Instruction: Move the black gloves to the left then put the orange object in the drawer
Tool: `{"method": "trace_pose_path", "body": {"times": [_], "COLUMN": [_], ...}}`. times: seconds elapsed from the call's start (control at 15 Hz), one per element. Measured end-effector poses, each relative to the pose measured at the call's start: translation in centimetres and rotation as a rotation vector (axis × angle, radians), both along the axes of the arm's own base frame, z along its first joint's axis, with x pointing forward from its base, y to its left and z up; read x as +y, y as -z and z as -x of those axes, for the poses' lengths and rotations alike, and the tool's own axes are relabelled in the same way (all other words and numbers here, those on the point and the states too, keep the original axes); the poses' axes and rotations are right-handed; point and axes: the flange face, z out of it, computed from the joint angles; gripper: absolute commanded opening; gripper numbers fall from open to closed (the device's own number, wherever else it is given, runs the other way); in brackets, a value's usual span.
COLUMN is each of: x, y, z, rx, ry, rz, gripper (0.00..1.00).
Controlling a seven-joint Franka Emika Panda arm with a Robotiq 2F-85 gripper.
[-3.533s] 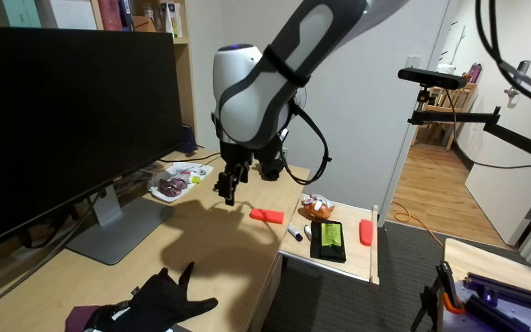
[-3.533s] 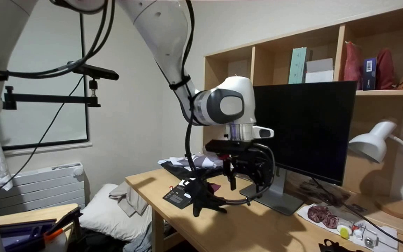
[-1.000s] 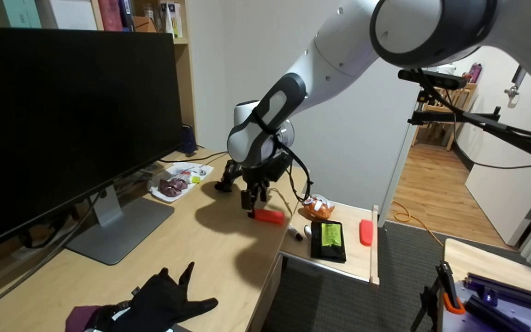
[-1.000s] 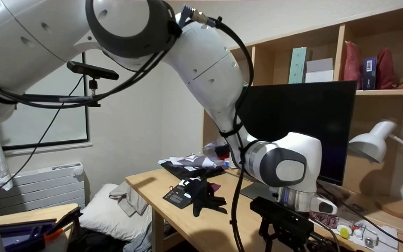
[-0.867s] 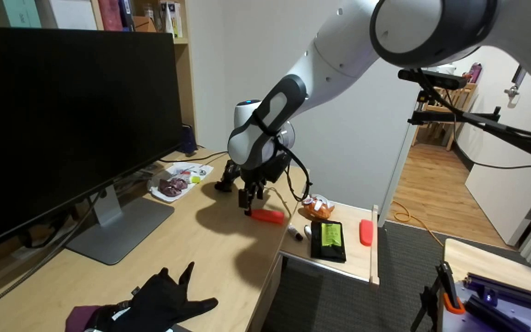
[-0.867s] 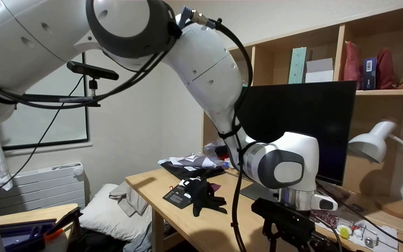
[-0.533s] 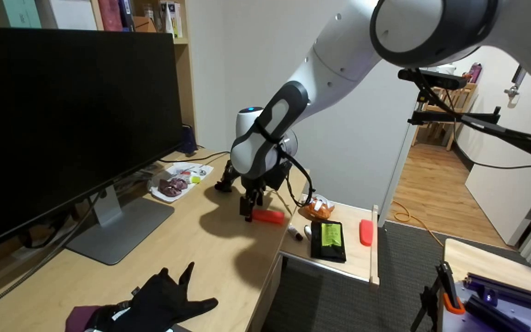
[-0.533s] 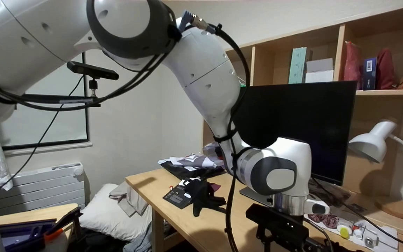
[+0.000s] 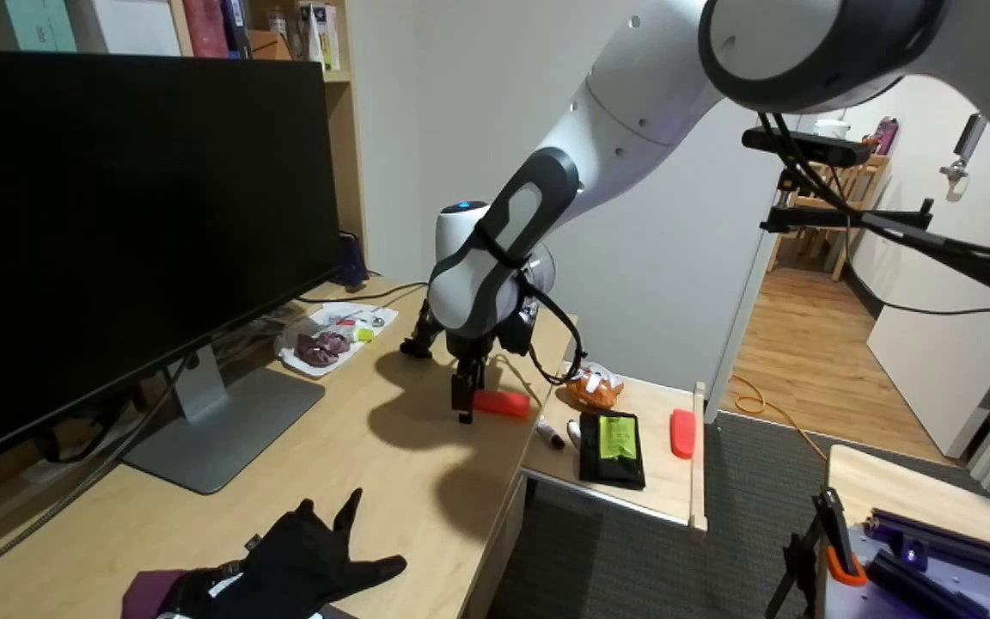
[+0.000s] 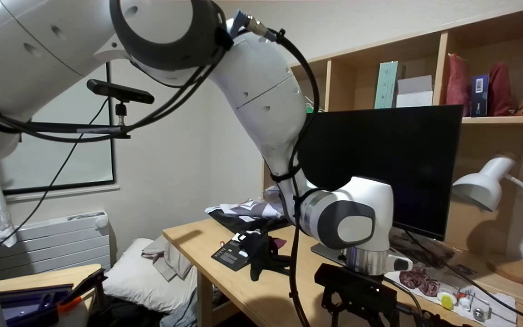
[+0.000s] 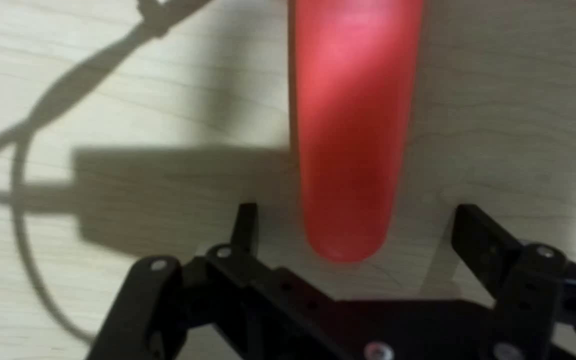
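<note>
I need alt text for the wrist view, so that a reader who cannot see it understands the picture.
Open black jaws stand on either side of the rounded end of an orange-red bar, with a gap at each side. The bar lies on a light wood-grain desk and runs past the picture's top edge; a blocky shadow lies at left.

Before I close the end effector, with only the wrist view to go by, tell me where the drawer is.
Observer: The drawer is open, past the edge of the desk nearest the orange object.
Operator: Warn me of any lookalike in it.
Observer: A similar red object lies inside, beyond the black packet as seen from the desk.
Operator: Now locate the gloves.
Observer: In an exterior view, the black gloves lie on the desk, well apart from the end effector.
</note>
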Motion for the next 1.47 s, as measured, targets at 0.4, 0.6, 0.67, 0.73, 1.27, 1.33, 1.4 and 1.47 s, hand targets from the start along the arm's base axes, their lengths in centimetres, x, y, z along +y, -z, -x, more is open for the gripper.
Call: {"method": "trace_pose_path", "body": {"times": [0.4, 0.6, 0.67, 0.73, 1.27, 1.33, 1.4, 1.47], "x": [0.5, -0.2, -0.5, -0.9, -3.4, -3.4, -3.3, -3.2], "y": [-1.4, -3.0, -3.7, -4.5, -5.0, -4.6, -4.1, -3.7], "z": [0.2, 0.0, -0.2, -0.3, 1.3, 1.8, 2.3, 2.7], "rx": [-0.008, -0.028, -0.038, -0.048, -0.029, -0.016, -0.002, 0.01], "ry": [-0.022, -0.013, -0.007, 0.0, 0.071, 0.071, 0.069, 0.064], "rz": [-0.004, 0.009, 0.014, 0.021, 0.051, 0.051, 0.051, 0.052], "gripper": [0.33, 0.14, 0.07, 0.44, 0.84, 0.92, 0.97, 0.99]}}
